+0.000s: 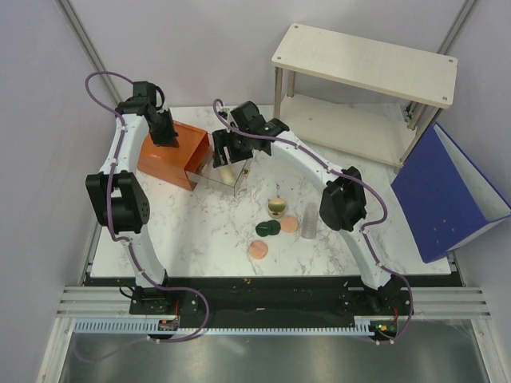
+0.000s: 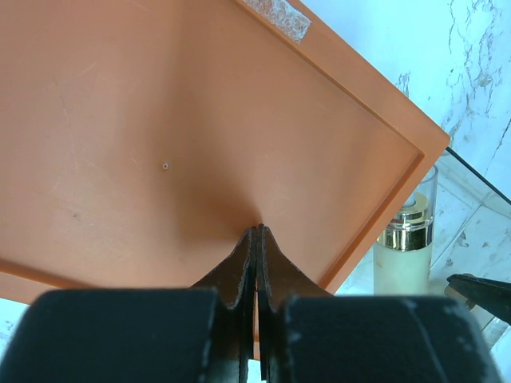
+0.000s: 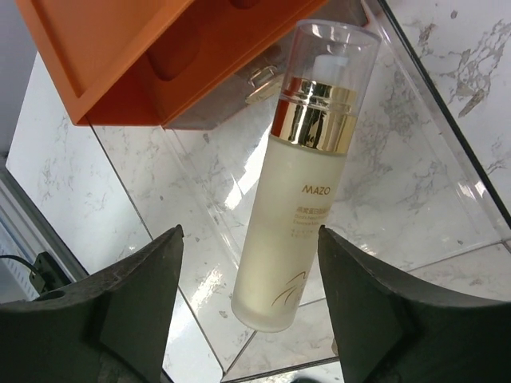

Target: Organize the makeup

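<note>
The cream bottle with gold cap (image 3: 299, 183) lies in a clear drawer (image 3: 415, 159) pulled out of the orange-brown box (image 1: 172, 154). My right gripper (image 3: 249, 230) is open, with a finger on each side of the bottle's base and a gap on both sides. The bottle also shows in the left wrist view (image 2: 406, 251). My left gripper (image 2: 257, 230) is shut and empty, tips pressed on the box top (image 2: 200, 120). On the table lie a gold-lidded jar (image 1: 276, 207), a dark green compact (image 1: 267, 229), two peach-pink discs (image 1: 288, 224) (image 1: 257, 250) and a clear tube (image 1: 306, 218).
A white two-level shelf (image 1: 363, 80) stands at the back right. A blue bin (image 1: 447, 191) leans at the right table edge. The right arm reaches across the table to the clear drawer.
</note>
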{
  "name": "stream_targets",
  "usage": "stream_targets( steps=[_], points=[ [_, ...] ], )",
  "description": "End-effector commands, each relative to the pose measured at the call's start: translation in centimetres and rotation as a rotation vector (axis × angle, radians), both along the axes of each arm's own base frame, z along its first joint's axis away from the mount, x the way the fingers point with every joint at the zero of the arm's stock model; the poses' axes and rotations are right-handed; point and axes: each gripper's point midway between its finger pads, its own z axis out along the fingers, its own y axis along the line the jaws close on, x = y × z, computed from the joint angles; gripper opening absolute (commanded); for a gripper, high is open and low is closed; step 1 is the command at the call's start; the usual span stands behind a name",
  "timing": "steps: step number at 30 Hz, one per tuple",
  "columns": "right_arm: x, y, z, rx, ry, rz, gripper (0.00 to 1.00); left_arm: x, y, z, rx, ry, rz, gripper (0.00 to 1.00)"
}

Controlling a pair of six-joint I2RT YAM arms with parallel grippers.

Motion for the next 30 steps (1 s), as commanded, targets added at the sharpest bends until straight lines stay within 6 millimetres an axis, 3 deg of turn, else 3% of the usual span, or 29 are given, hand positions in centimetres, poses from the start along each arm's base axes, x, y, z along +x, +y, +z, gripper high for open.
stream_targets(
  steps=[1,4,6,7,8,12,13,15,18,24,30],
  points=[
    [1.5,0.6,6.8,0.101,-0.144,-0.024,0.76,-2.9,0.1,-5.2,0.020,0.216,0.002,0.02],
    [2.8,-1.7,10.8,0.103,-0.235,-0.111,0.78,-2.9,0.0,-5.2,0.017,0.217,0.002,0.02],
    [4.0,-4.5,12.3,0.090,-0.255,-0.210,0.78,-2.9,-0.1,-5.2,0.013,0.217,-0.002,0.02],
    [3.7,-6.5,12.9,0.096,-0.227,-0.276,0.78,-2.9,0.0,-5.2,0.015,0.217,0.000,0.02],
    [4.8,-9.1,12.8,0.079,-0.217,-0.348,0.78,-2.9,-0.2,-5.2,0.009,0.217,-0.004,0.02],
    [3.1,-18.2,8.1,-0.113,-0.046,-0.502,0.78,-2.9,-0.1,-5.1,0.015,0.213,-0.005,0.02],
    [2.4,-20.6,5.3,-0.194,0.016,-0.515,0.79,-2.8,-0.1,-5.1,0.014,0.213,-0.007,0.02],
    [-0.7,-23.6,1.1,-0.333,0.149,-0.498,0.79,-2.8,-0.2,-5.1,0.012,0.213,-0.011,0.02],
    [-5.4,-25.6,-3.1,-0.471,0.312,-0.400,0.80,-3.0,-0.2,-5.2,0.012,0.215,-0.015,0.02],
    [-12.5,-26.9,-7.8,-0.563,0.590,-0.280,0.81,-3.3,-0.2,-5.5,0.010,0.227,-0.022,0.02],
    [-14.3,-28.1,-9.9,-0.630,0.653,-0.270,0.75,-3.7,-0.3,-5.8,0.011,0.238,-0.030,0.02]
  ],
)
